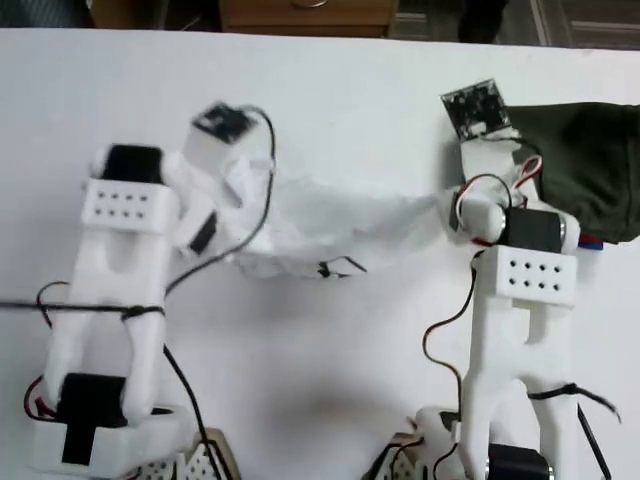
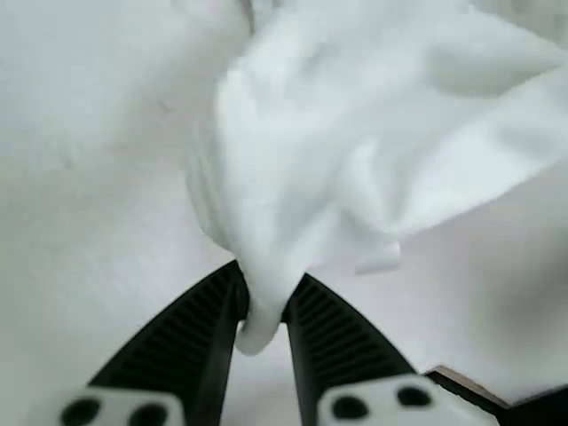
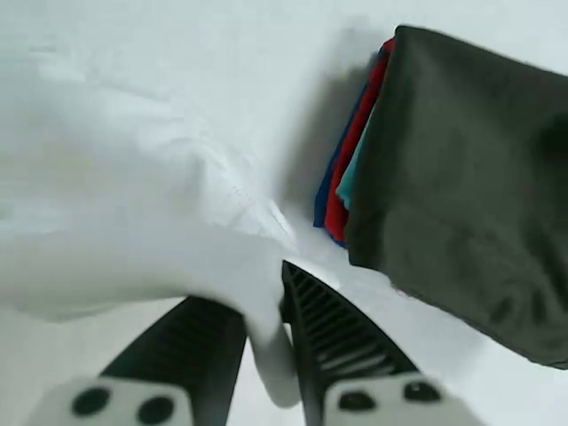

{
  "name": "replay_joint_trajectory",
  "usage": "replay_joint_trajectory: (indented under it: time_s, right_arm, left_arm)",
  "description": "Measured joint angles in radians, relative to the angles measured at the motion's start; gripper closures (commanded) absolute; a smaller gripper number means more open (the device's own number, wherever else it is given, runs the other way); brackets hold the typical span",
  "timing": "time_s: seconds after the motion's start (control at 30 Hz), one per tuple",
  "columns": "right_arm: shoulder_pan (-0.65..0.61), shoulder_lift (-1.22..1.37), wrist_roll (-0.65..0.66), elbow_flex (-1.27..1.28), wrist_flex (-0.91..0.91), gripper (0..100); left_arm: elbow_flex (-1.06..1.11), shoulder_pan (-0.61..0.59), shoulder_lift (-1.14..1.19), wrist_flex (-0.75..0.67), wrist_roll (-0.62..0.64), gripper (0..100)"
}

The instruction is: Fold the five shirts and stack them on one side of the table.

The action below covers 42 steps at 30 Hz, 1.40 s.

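A white shirt stretches across the middle of the white table between the two arms. My left gripper is shut on one end of the white shirt; in the high view this gripper is at the shirt's left end. My right gripper is shut on the other end of the white shirt, seen in the high view at the gripper. A stack of folded shirts lies at the table's right side, dark green on top, with red and blue layers under it.
The white table runs wide behind and in front of the shirt. Both arm bases stand at the near edge with loose cables. A wooden cabinet stands beyond the far edge.
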Motion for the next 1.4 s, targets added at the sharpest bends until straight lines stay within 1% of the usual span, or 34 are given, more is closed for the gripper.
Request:
replay_joint_trajectory:
  time_s: [0.1,0.2,0.43,0.57,0.67,0.77,1.0,1.17,1.33,1.4]
  right_arm:
    - [0.000,0.000,0.000,-0.081,0.048,98.1]
    - [0.000,-0.046,0.000,-0.166,0.095,98.1]
    - [-0.003,-0.221,0.000,-0.316,0.140,98.1]
    - [-0.003,-0.321,0.000,-0.333,0.140,98.1]
    - [-0.003,-0.390,0.000,-0.333,0.140,98.1]
    - [-0.003,-0.453,0.000,-0.333,0.140,98.1]
    - [-0.003,-0.537,0.000,-0.342,0.141,98.1]
    - [-0.002,-0.612,0.000,-0.345,0.141,98.1]
    - [0.046,-0.733,0.000,-0.345,0.135,98.1]
    - [0.064,-0.766,0.000,-0.345,0.129,98.1]
  left_arm:
    - [-0.124,-0.020,-0.005,0.048,0.003,97]
    - [-0.169,-0.048,-0.055,0.057,0.003,97]
    - [-0.196,-0.055,-0.334,0.057,0.002,97]
    - [-0.196,-0.103,-0.476,0.057,0.000,97]
    - [-0.209,-0.150,-0.535,0.057,0.000,97]
    - [-0.253,-0.170,-0.568,0.057,0.000,97]
    - [-0.434,-0.173,-0.578,0.057,0.000,97]
    - [-0.470,-0.180,-0.586,0.057,0.000,97]
    - [-0.477,-0.180,-0.588,0.057,0.000,97]
    - [-0.512,-0.180,-0.583,0.057,0.008,97]
